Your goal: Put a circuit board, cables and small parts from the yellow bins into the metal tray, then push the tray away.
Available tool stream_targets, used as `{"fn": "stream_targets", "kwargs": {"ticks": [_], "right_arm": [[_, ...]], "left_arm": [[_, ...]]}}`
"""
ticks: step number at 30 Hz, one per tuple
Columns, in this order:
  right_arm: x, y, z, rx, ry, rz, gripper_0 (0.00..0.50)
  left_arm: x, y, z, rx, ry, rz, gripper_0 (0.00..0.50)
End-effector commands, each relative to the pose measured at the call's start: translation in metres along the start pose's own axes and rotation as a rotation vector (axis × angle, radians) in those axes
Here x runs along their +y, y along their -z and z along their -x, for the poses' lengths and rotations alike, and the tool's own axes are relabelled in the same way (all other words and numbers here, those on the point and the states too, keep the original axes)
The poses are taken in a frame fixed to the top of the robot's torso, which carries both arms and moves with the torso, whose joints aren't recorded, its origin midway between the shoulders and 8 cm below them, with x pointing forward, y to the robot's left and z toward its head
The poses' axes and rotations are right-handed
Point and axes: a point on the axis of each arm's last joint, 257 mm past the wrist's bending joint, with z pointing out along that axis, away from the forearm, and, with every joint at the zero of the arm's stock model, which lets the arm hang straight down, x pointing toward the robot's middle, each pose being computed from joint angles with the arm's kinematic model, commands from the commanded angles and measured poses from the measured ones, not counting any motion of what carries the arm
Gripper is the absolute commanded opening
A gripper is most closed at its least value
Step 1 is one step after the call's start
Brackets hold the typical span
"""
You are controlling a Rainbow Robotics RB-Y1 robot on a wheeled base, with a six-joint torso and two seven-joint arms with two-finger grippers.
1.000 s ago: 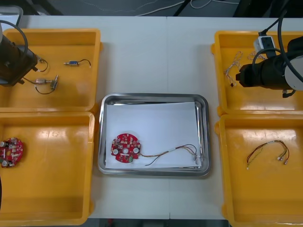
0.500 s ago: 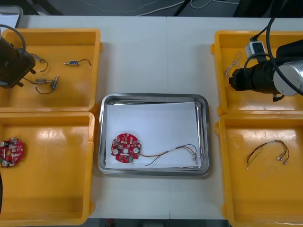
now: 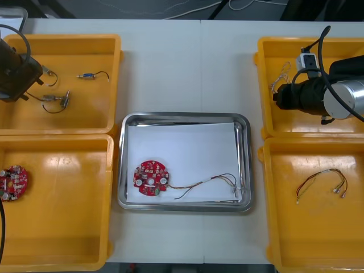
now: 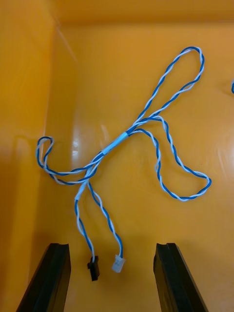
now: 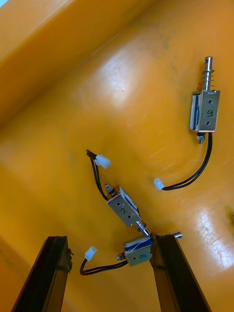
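1. Front view puts the job at partway. A red circuit board [image 3: 151, 178] and a thin cable [image 3: 211, 181] already lie on the white sheet inside the metal tray [image 3: 185, 117]. The board sits toward the tray's near left corner, and the cable runs from it to the tray's right wall. No small part shows in the tray, so I judge that the parts, perhaps another cable, and the final push remain.
2. Left of the tray, over the far left bin [image 3: 85, 114], the left pincer [image 5: 109, 239] hangs wide open and empty. Below it lie three small metal parts [image 5: 124, 207] with black leads, one of them just beside a finger.
3. Left of the tray on the near side, the near left bin [image 3: 68, 199] holds a spare circuit board [image 3: 13, 183] at the bin's outer edge.
4. Right of the tray, over the far right bin [image 3: 296, 122], the right pincer [image 4: 112, 246] is also wide and empty. It hangs above a twisted blue and white cable [image 4: 146, 131], whose two plugs lie between the fingers.
5. Right of the tray on the near side, the near right bin [image 3: 296, 239] holds a red and yellow cable [image 3: 321, 183], untouched.
6. A light worktop [image 3: 187, 68] carries everything, with a bare stretch beyond the tray for the push. Past the worktop's far edge the floor is dark, with loose pale cords [image 3: 187, 8] on it.
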Motion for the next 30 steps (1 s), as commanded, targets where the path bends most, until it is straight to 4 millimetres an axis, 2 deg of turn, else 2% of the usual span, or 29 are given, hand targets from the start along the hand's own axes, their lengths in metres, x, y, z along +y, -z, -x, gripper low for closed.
{"fn": "stream_targets", "kwargs": {"ticks": [1, 7, 12, 13, 15, 16, 18, 20, 22, 25, 30], "right_arm": [[0.02, -0.004, 0.017, -0.037, 0.04, 0.024, 0.5], [0.019, -0.007, 0.015, -0.034, 0.047, 0.015, 0.5], [0.02, -0.01, 0.01, -0.026, 0.065, 0.006, 0.488], [0.02, -0.01, 0.01, -0.027, 0.066, 0.004, 0.458], [0.019, -0.011, 0.009, -0.025, 0.074, -0.001, 0.306], [0.02, -0.011, 0.009, -0.024, 0.077, -0.001, 0.269], [0.019, -0.011, 0.009, -0.025, 0.078, -0.004, 0.095], [0.019, -0.011, 0.009, -0.023, 0.078, -0.004, 0.033], [0.019, -0.011, 0.009, -0.023, 0.079, -0.004, 0.0], [0.017, -0.011, 0.009, -0.023, 0.081, -0.006, 0.0], [0.014, -0.002, 0.021, -0.046, 0.1, -0.011, 0.0]], "left_arm": [[-0.024, 0.019, 0.032, -0.08, -0.04, -0.061, 0.5], [-0.035, -0.003, 0.027, -0.094, -0.044, -0.097, 0.5], [-0.039, -0.007, 0.018, -0.08, -0.044, -0.103, 0.5], [-0.04, -0.007, 0.018, -0.079, -0.044, -0.104, 0.5], [-0.041, -0.009, 0.013, -0.071, -0.052, -0.102, 0.5], [-0.042, -0.01, 0.011, -0.068, -0.053, -0.102, 0.5], [-0.042, -0.013, 0.004, -0.059, -0.058, -0.096, 0.5], [-0.041, -0.015, 0.0, -0.052, -0.06, -0.088, 0.5], [-0.039, -0.017, -0.004, -0.044, -0.061, -0.078, 0.5], [-0.036, -0.02, -0.009, -0.031, -0.062, -0.066, 0.5], [-0.031, -0.026, -0.017, -0.018, -0.066, -0.056, 0.5]]}}
